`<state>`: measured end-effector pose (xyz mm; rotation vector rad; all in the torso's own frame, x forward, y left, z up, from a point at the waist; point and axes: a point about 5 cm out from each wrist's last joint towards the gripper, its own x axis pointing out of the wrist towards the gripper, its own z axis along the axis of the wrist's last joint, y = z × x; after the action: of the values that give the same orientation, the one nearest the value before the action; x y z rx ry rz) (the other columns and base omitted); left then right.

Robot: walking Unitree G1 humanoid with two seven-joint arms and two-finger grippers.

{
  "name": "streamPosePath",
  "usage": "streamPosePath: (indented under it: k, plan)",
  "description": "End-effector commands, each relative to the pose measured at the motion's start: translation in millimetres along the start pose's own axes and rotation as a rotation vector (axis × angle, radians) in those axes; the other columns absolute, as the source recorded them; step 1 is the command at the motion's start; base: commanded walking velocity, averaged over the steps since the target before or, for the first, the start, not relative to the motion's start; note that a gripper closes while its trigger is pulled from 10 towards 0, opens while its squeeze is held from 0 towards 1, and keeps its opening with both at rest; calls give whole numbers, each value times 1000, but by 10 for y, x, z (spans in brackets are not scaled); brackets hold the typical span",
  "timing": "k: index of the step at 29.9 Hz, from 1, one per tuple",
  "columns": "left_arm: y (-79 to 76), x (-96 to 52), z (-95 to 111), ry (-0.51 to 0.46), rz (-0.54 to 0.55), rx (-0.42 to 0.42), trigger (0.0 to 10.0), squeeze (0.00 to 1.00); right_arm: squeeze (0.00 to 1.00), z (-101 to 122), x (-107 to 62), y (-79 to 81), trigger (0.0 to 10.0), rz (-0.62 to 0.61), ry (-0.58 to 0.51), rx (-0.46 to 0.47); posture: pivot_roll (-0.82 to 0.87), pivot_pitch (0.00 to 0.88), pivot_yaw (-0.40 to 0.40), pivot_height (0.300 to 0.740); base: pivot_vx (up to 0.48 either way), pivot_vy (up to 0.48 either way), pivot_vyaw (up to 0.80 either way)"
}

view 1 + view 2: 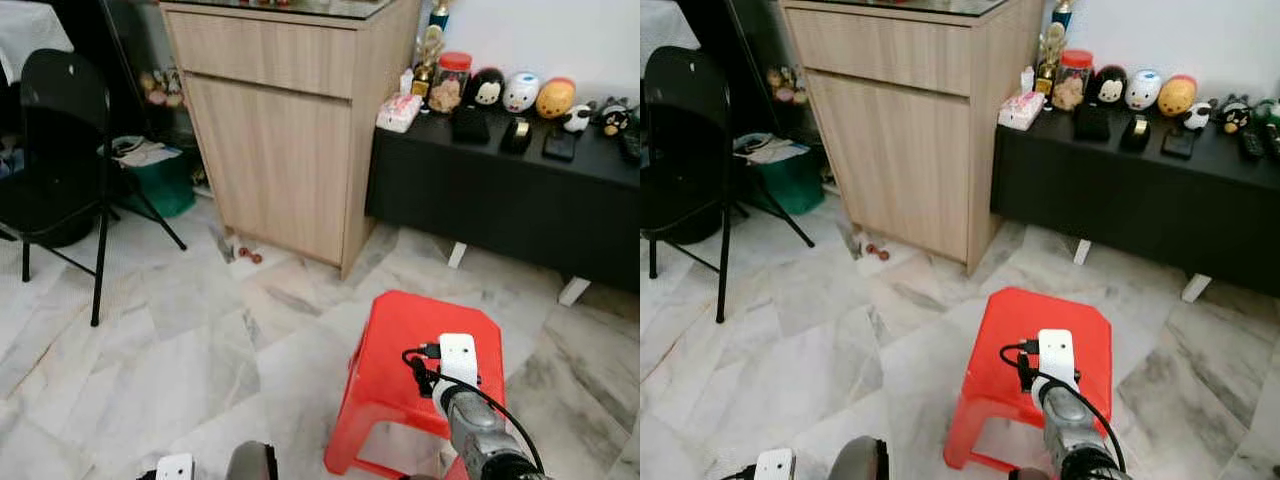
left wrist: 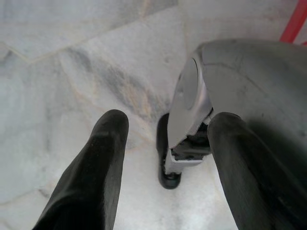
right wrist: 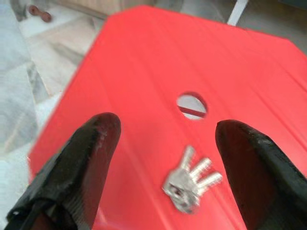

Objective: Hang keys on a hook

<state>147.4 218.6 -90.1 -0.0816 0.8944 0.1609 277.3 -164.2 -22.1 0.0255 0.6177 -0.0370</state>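
The right gripper (image 3: 165, 143) hangs over a red plastic stool (image 3: 144, 57), and its two black fingers (image 3: 79, 167) are spread wide apart. Between the fingers, on the red seat, lies a small bunch of silver keys (image 3: 189, 179), with the blades fanned out; nothing touches them. Just beyond the keys there is a round hole (image 3: 192, 105) in the middle of the seat. Past the edge of the stool I see the pale marble floor (image 3: 29, 96), and far on it two small dark red round things (image 3: 39, 12), too blurred to name.
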Motion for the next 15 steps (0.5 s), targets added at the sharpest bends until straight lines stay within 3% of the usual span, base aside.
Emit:
streamPosePath:
  k: [1,15]
  plan:
    - [-19,7,19,-4,-11,18,10000,0,0,-12,-5,-50,10000,-16,0,6,62,0,-5,617,247,0,0]
    - [-23,12,37,-10,-10,20,10000,0,0,-71,-20,-66,10000,-17,16,2,53,5,-14,617,17,0,0]
